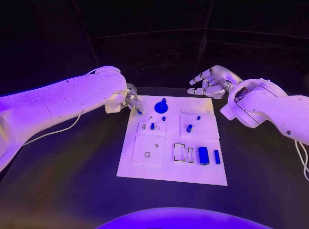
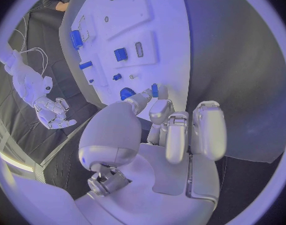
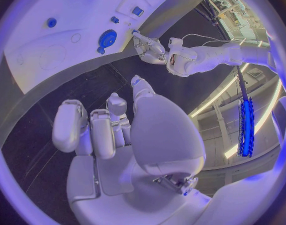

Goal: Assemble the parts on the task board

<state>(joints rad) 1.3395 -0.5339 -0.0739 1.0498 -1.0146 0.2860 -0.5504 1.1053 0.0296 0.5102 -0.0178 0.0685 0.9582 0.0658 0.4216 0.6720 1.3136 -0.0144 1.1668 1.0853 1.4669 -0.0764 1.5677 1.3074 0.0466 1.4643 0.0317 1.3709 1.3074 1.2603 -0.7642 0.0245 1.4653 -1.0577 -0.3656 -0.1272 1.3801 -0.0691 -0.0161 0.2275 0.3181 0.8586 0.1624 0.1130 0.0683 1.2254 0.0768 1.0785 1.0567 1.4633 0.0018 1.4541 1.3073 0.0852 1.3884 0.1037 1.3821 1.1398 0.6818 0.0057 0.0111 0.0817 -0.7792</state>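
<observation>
A small blue part [image 2: 155, 90] is pinched in the fingertips of the left hand [image 1: 129, 101] at the far left corner of the white task board [image 1: 154, 171], which lies mid-bench. The right hand [image 1: 208, 83] is held above the bench beyond the board's far right corner, fingers loosely spread and nothing gripped.

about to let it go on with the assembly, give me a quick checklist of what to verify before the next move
1. Left robot hand holds a part: ok, a small blue piece is pinched at its fingertips, seen in the left wrist view.
2. Left robot hand over the task board: ok, at its far left corner.
3. Right robot hand clear of the board: ok, raised beyond the far right corner, holding nothing.
4. Round blue part in place near the far edge: ok.
5. Which slot the pinched piece goes in: cannot tell.
</observation>
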